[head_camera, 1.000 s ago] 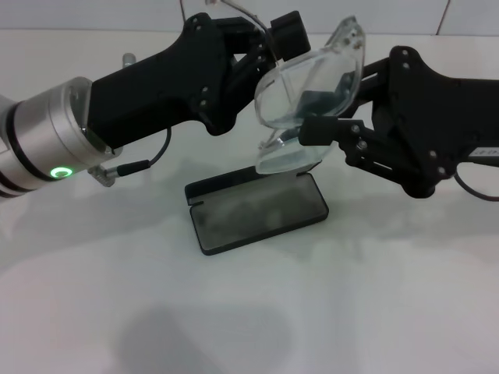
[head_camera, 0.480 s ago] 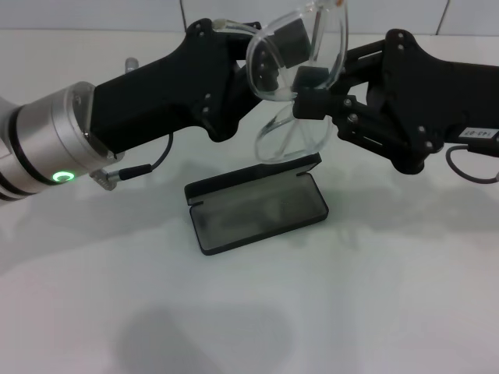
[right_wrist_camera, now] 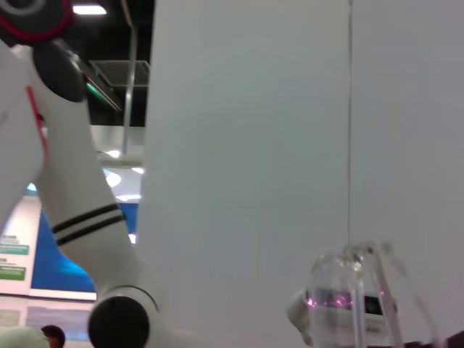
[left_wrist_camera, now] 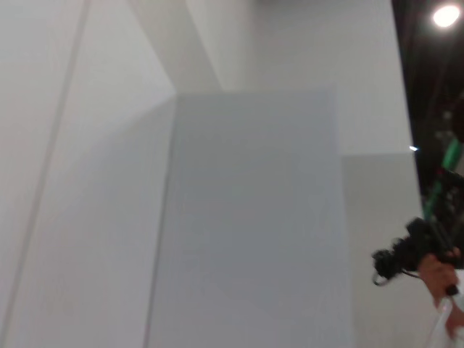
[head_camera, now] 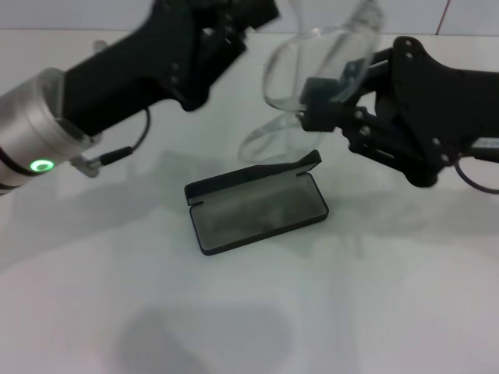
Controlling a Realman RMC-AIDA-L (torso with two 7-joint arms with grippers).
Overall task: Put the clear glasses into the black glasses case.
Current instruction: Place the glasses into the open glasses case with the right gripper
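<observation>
Head view bright, even, diffuse overhead light. White table (head_camera: 374,312) near blown out, soft grey shadows under arms and a blob near front edge. Clear glasses (head_camera: 312,70) low contrast against white, faint glare on lens, edges motion-smeared. Black glasses case (head_camera: 257,206) sharp, lining dull. Left wrist view soft, pale wall, ceiling lamp (left_wrist_camera: 446,16) flaring. Right wrist view washed out, ceiling light (right_wrist_camera: 88,9) glaring.
</observation>
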